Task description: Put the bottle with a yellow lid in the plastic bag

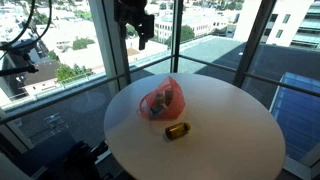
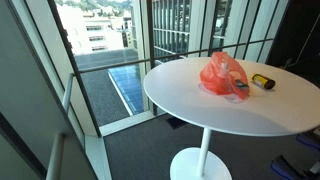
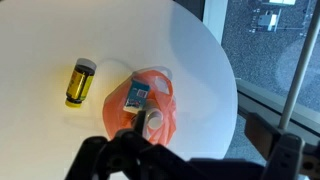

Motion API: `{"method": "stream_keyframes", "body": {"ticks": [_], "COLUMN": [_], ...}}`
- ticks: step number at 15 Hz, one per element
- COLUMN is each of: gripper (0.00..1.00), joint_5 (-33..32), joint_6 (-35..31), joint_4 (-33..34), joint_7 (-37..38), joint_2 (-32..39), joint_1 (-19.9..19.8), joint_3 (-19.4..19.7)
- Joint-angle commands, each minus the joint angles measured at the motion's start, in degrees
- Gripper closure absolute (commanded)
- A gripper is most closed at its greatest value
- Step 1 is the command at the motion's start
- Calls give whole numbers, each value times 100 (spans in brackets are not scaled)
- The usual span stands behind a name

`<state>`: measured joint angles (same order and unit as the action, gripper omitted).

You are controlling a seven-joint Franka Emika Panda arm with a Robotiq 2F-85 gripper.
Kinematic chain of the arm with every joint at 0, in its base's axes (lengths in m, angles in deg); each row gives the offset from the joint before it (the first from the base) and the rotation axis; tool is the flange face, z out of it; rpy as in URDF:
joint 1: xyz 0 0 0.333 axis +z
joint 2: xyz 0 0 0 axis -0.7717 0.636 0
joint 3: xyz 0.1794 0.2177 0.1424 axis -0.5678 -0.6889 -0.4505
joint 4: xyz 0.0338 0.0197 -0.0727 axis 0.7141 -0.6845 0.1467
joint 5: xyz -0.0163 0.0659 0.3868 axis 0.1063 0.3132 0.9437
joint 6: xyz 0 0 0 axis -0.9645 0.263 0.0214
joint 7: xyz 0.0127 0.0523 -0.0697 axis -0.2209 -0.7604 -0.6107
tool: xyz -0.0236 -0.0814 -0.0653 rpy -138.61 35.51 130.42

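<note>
Plainly, the plastic bag (image 1: pixel 163 100) sits on the round white tabletop (image 1: pixel 235 135); it is a translucent orange-red, crumpled and loosely bunched. Through its open mouth the wrist view shows a blue-and-white packet (image 3: pixel 135 96) lying inside it (any print on the packet is too small to read).

The bottle (image 3: pixel 80 83) lies on its side just beside the bag and outside it; the wrist view shows a narrow strip of bare tabletop between the two. Its body is dark brown with a yellow band of label round the middle; no writing on that label can be made out. In both exterior views it lies a little apart from the bag's edge (image 1: pixel 177 131) (image 2: pixel 262 81).

The jaws hang well above the bag in an exterior view, dark against the window glass (image 1: pixel 205 30). In the wrist view they are a blurred dark mass at the bottom edge, below the bag; nothing is seen held in them, and how far apart they stand I cannot tell.
</note>
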<state>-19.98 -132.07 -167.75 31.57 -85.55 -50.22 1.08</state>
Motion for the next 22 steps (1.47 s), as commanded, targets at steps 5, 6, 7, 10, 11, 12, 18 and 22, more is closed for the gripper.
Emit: {"method": "stream_keyframes", "body": {"ticks": [5,6,7,10,11,12,18,22], "gripper": [0,0,0,0,0,0,0,0], "joint_5": [43,-16,-95,-321,-408,-475,-738,-770], "joint_6": [21,6,-27,-102,-133,-178,-551,-995], "joint_4": [20,70,140,323,425,516,834,846], "joint_7": [-42,-1,79,237,295,345,470,357], "joint_2": [-13,23,87,280,371,460,1019,1507], "joint_1": [-138,-157,-204,-365,-425,-479,-807,-981], "joint_3": [-111,-122,-140,-160,-157,-146,-4,138]}}
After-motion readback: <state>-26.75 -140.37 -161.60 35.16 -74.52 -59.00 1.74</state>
